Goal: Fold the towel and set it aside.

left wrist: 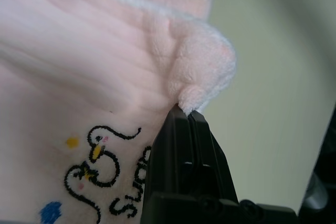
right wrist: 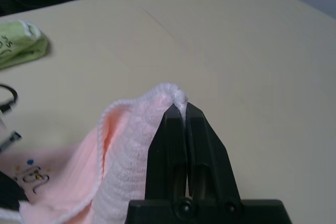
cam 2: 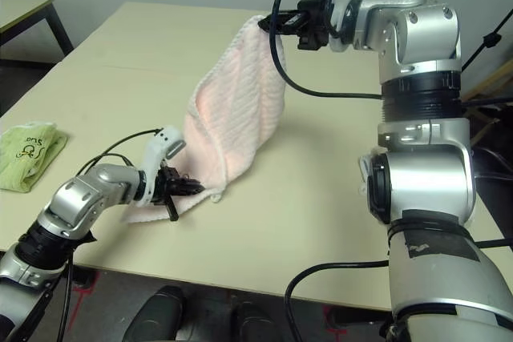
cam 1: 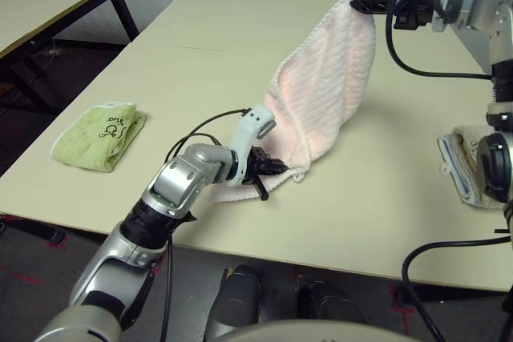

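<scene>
Soft, even indoor light, bright on the tabletop [cam 1: 200,62], faint diffuse shadow beside the hanging towel [cam 1: 325,90], no glare, head views fairly sharp, left wrist view blurred on close pink cloth, floor beneath dim.

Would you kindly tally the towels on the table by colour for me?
Pink: 1, the pink towel, pinched at two corners by the left hand and the right hand.
Lime green: 1, the green towel, folded, on the table.
Cream: 1, the cream towel, folded, near the right edge.
Light blue: 1, the light blue towel, folded, under the cream towel.
Total: 4
</scene>
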Controlling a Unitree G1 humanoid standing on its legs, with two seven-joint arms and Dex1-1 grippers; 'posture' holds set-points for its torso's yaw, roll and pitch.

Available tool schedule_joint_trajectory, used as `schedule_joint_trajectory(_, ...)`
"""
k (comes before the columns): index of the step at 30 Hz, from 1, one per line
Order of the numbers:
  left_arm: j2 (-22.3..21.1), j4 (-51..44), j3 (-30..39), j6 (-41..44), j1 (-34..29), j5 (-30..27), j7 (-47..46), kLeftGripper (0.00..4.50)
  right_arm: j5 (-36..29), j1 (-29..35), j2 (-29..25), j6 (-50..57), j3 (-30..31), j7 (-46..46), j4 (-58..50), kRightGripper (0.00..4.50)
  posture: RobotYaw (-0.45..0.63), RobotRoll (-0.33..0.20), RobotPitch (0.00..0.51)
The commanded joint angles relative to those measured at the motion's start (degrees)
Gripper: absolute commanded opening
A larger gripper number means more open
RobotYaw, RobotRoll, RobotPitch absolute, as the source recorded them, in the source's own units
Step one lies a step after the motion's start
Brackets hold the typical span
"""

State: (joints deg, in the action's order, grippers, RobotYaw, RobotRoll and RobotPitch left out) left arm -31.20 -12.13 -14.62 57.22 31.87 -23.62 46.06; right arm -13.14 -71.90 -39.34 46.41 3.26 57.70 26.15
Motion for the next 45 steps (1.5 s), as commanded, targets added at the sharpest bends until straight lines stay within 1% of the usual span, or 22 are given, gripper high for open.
schedule_joint_trajectory(1,-2.97,-1.64,3.83,1.57,1.07,-2.38,1.58,0.02,-1.27,2.44,-1.61,2.77,-1.76,-0.67,-4.21,0.00,0.16,0.000,0.056)
schedule_joint_trajectory(7,-7.83,-1.09,9.74,2.54,1.84,-4.91,2.85,0.02,-3.08,6.01,-3.35,5.93,-3.10,-0.92,-8.50,0.00,0.18,0.000,0.066)
schedule_joint_trajectory(12,-12.13,-1.28,11.09,3.03,0.81,-7.53,6.44,0.02,-6.09,11.15,-4.75,9.52,-1.66,2.20,-12.91,0.00,0.19,0.000,0.070)
schedule_joint_trajectory(13,-12.95,-0.85,10.66,2.35,0.60,-7.19,6.95,0.02,-6.36,12.60,-4.92,9.47,-0.91,3.00,-13.60,0.00,0.19,0.000,0.072)
schedule_joint_trajectory(15,-14.10,1.91,9.59,-1.10,1.14,-4.67,7.19,0.02,-5.71,15.09,-4.40,7.86,0.53,3.62,-13.09,0.00,0.19,0.000,0.072)
schedule_joint_trajectory(17,-14.14,6.86,9.54,-5.20,3.45,-2.12,6.95,0.02,-3.23,16.10,-3.23,3.13,2.00,3.11,-9.17,0.00,0.19,0.000,0.071)
schedule_joint_trajectory(18,-13.92,10.53,9.46,-8.39,5.43,-0.06,6.23,0.02,-2.39,16.10,-2.10,-1.07,1.80,2.80,-6.15,0.00,0.19,0.000,0.071)
schedule_joint_trajectory(21,-12.95,22.94,8.80,-19.32,12.33,6.58,4.15,0.02,0.63,13.00,0.92,-11.34,1.08,0.16,4.85,0.00,0.19,0.000,0.066)
schedule_joint_trajectory(24,-11.24,36.42,9.07,-30.75,20.17,11.69,2.02,0.02,2.91,7.30,3.97,-22.77,-1.31,-5.33,16.36,0.00,0.19,0.000,0.065)
schedule_joint_trajectory(26,-10.56,45.15,9.12,-39.74,25.44,14.97,1.27,0.02,2.95,3.25,5.79,-33.08,-3.83,-8.08,23.09,0.00,0.19,0.000,0.066)
schedule_joint_trajectory(27,-10.37,48.71,9.29,-42.74,27.75,16.22,0.63,0.02,2.64,1.50,6.27,-36.59,-4.94,-8.68,25.40,0.00,0.19,0.000,0.066)
schedule_joint_trajectory(28,-10.27,52.18,9.83,-45.87,30.47,17.09,-0.01,0.02,2.26,-0.63,6.41,-38.76,-6.17,-9.46,27.33,0.00,0.18,0.000,0.062)
schedule_joint_trajectory(30,-10.11,56.89,11.84,-51.84,35.29,16.78,0.63,0.02,-0.15,-4.78,6.00,-40.07,-9.73,-9.67,29.69,0.00,0.18,0.000,0.060)
schedule_joint_trajectory(32,-10.47,59.09,13.37,-55.78,37.79,15.95,2.40,0.02,-2.53,-6.53,4.90,-39.30,-12.29,-6.99,29.11,0.00,0.18,0.000,0.060)
schedule_joint_trajectory(34,-11.15,57.99,14.17,-56.85,36.67,14.45,7.28,0.02,-5.10,-4.37,3.39,-34.10,-13.14,-2.05,24.08,0.00,0.17,0.000,0.061)
schedule_joint_trajectory(36,-12.09,53.94,14.19,-56.84,31.94,12.91,13.24,0.02,-9.50,2.48,0.88,-24.17,-12.58,5.60,14.31,0.00,0.16,0.000,0.063)
schedule_joint_trajectory(38,-13.13,47.72,14.07,-53.16,24.11,10.90,17.73,0.02,-13.61,12.74,-1.48,-15.67,-12.45,8.92,2.93,0.00,0.15,0.000,0.071)
schedule_joint_trajectory(41,-14.13,38.89,14.58,-49.02,11.81,7.28,23.20,0.02,-16.84,26.51,-3.46,-8.96,-13.13,9.23,-8.75,0.00,0.14,0.000,0.076)
schedule_joint_trajectory(43,-14.43,34.98,14.85,-46.79,4.95,6.46,24.30,0.02,-17.68,33.71,-3.20,-6.96,-14.00,7.86,-12.54,0.00,0.14,0.000,0.079)
schedule_joint_trajectory(45,-15.19,31.55,14.32,-44.27,-0.85,6.20,25.60,0.02,-17.51,39.65,-3.20,-6.62,-13.54,7.68,-14.97,0.00,0.14,0.000,0.080)
